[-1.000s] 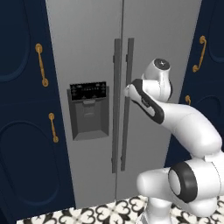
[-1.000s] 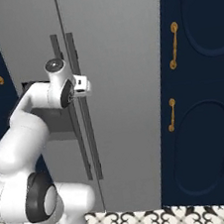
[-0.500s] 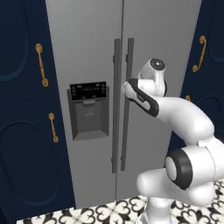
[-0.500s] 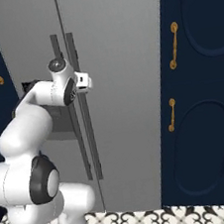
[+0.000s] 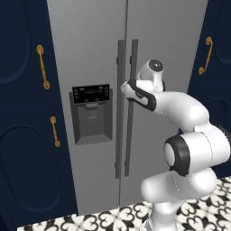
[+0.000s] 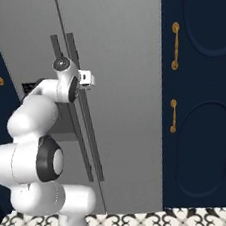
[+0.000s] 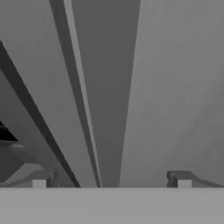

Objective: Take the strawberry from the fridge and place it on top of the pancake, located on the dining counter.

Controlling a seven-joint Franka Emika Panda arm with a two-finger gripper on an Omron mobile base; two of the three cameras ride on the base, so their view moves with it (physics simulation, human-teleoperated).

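The tall grey fridge (image 5: 171,45) stands shut in front of me, also seen as fridge (image 6: 123,58). My gripper (image 7: 111,181) is open, its two dark fingertips (image 7: 41,179) wide apart and nothing held. It faces the right door's long vertical handle (image 7: 109,87) at close range. From the left base the hand sits against that right handle (image 5: 131,135) at upper-handle height. From the right base the gripper (image 6: 88,79) reaches the handle pair (image 6: 90,138). The strawberry is hidden behind the closed doors. The pancake and the dining counter are out of view.
A black-panel dispenser (image 5: 91,113) is set in the left fridge door. Navy cabinets with gold handles (image 5: 43,66) flank the fridge on both sides, as the cabinet (image 6: 204,98) shows. Black-and-white patterned floor tiles (image 5: 113,221) lie below.
The hand has crept a little closer to the fridge handles. The arm's elbow has risen and moved forward. The jaws stay open and the doors stay shut.
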